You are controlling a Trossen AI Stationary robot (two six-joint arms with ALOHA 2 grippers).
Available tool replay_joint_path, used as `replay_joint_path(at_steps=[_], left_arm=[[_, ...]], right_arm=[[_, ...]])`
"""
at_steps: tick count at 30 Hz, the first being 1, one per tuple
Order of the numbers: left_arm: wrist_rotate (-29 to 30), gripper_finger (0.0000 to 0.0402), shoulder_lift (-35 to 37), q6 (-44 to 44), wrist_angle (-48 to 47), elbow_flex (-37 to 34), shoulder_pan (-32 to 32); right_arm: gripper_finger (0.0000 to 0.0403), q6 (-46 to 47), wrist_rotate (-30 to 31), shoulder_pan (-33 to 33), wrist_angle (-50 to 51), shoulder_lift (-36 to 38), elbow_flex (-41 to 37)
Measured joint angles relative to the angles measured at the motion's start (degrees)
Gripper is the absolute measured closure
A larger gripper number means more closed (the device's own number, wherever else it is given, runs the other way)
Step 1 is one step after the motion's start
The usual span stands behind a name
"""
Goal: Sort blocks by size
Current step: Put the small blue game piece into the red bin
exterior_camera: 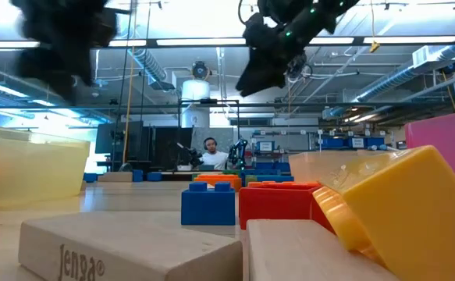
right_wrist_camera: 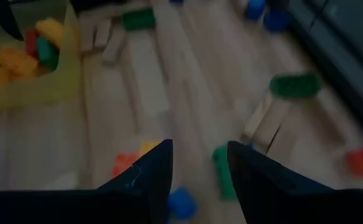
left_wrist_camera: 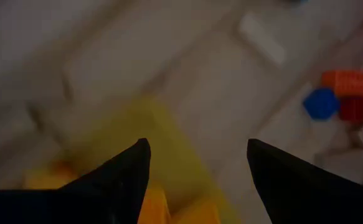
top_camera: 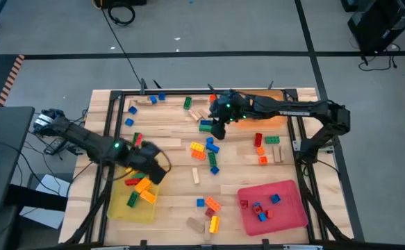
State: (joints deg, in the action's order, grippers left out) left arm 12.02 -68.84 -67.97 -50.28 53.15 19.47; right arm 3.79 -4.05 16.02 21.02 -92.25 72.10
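Low view, nearest the lens: a tan wooden piece (exterior_camera: pixel 126 246) stamped with a brand name lies beside a yellow brick (exterior_camera: pixel 403 199), with a red brick (exterior_camera: pixel 278 204) and a blue brick (exterior_camera: pixel 208 203) just behind them; both arms hang above.

Moving inward on the high view, the left gripper (top_camera: pixel 153 165) hovers over the far edge of the yellow tray (top_camera: pixel 119 210), which already carries several bricks. Its jaws stand wide and empty in its wrist picture (nothing between them).

Further across, a red tray (top_camera: pixel 289 208) holds a few small bricks. Loose blocks (top_camera: pixel 209 154) remain scattered over the worktop (top_camera: pixel 174 184), mostly toward the middle and the far side.

Farthest, the right gripper (top_camera: pixel 217 129) hangs above that central scatter, jaws narrowly parted and holding nothing, a green brick (right_wrist_camera: pixel 222 171) showing just beyond them.

Judgement: the right arm is lining up a pick. It should descend square onto one brick, jaws straddling its short sides, clear of the neighbours touching it, and confirm size before choosing a tray. Sorting is far from complete.
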Motion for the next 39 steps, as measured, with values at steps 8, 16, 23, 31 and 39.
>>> replay_joint_path(at_steps=[8,16,23,31,39], left_arm=[[1.83,0.0128,3.12,30.73,3.39,0.00,-18.52],[-3.05,0.0128,8.35,54.63,5.20,0.02,-35.82],[-19.71,0.0128,8.48,66.19,17.41,-4.78,-48.63],[-24.72,0.0128,8.48,70.02,19.81,-6.60,-52.19],[-24.67,0.0128,8.48,70.78,21.24,-6.60,-52.48]], right_arm=[[0.0211,-4.09,3.26,-0.42,0.76,-6.00,6.79],[0.0174,0.37,5.84,1.09,17.40,-17.30,26.09],[0.0141,11.44,6.12,8.21,32.60,-25.84,36.33],[0.0094,14.88,5.49,14.73,36.95,-31.29,36.81],[0.0087,3.59,4.85,13.88,43.06,-37.02,38.51]])
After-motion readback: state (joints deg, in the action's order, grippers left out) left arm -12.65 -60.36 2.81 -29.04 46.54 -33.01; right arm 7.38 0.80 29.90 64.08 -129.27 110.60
